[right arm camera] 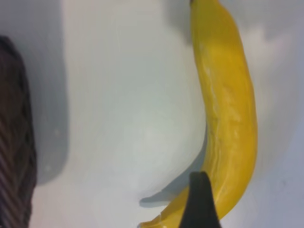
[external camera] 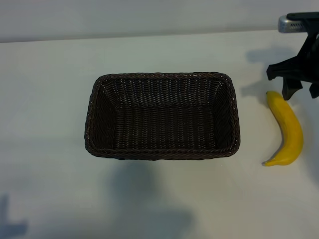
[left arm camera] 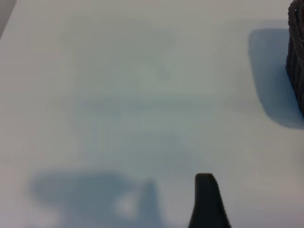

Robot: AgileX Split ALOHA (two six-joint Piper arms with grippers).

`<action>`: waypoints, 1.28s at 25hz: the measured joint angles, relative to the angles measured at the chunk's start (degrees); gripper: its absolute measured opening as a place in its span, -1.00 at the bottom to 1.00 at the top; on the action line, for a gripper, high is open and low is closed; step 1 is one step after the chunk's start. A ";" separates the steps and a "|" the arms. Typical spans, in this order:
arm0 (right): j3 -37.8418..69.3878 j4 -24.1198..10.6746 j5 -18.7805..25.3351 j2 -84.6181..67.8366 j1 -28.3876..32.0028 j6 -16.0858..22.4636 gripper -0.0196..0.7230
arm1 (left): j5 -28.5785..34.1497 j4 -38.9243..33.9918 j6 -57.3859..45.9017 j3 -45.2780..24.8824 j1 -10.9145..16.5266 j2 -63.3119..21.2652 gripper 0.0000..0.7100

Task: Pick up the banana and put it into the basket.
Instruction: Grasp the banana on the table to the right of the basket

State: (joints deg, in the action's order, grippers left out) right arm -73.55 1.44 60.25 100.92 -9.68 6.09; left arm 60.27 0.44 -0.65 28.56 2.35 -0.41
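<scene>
**Inspector:** Right gripper point(external camera: 299, 87) first. Position and condition?

**Assistant:** It hangs at the right edge of the exterior view, pointing down over the far end of the banana point(external camera: 288, 130). Its jaws stand spread and pinch nothing. In the right wrist view one dark fingertip point(right arm camera: 200, 199) shows in front of the fruit, with no visible contact.

**Inspector:** Location of the banana?

**Assistant:** Flat on the white table point(external camera: 50, 189), to the right of the basket point(external camera: 162, 152) and apart from it. It curves with its narrow tip nearest the camera.

**Inspector:** The basket itself?

**Assistant:** Dark brown wicker, rectangular, upright at mid-table. Nothing lies inside.

**Inspector:** Left gripper?

**Assistant:** Only one black fingertip point(left arm camera: 207, 202) appears in its own wrist view, above bare table, with a corner of the basket at that view's edge. Jaws apart, nothing between them.
</scene>
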 joint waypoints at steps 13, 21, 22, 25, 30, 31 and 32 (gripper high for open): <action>2.65 -0.05 -1.46 5.77 0.00 -2.50 0.50 | 0.00 0.00 0.00 0.00 0.00 0.00 0.43; 3.73 -0.05 -5.56 6.45 0.00 -2.67 0.50 | 0.00 0.00 0.00 0.00 0.00 0.00 0.43; 3.73 -0.05 -5.73 6.45 0.00 -2.69 0.50 | 0.00 0.00 0.00 0.00 0.00 0.00 0.43; 3.73 -0.05 -6.24 6.45 0.00 -2.74 0.50 | 0.00 0.00 0.00 0.00 0.00 0.00 0.43; 3.73 -0.05 -7.52 6.45 0.00 -3.40 0.50 | 0.00 0.00 0.00 0.00 0.00 0.00 0.42; 3.73 -0.05 -7.78 6.45 0.00 -3.59 0.50 | 0.00 0.00 0.00 0.00 0.00 0.00 0.42; 3.73 -0.05 -7.95 6.45 0.00 -3.58 0.50 | 0.00 0.00 0.00 0.00 0.00 0.00 0.42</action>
State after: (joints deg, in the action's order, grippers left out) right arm -69.81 1.39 52.30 107.37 -9.68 2.51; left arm 60.27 0.44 -0.65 28.56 2.35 -0.41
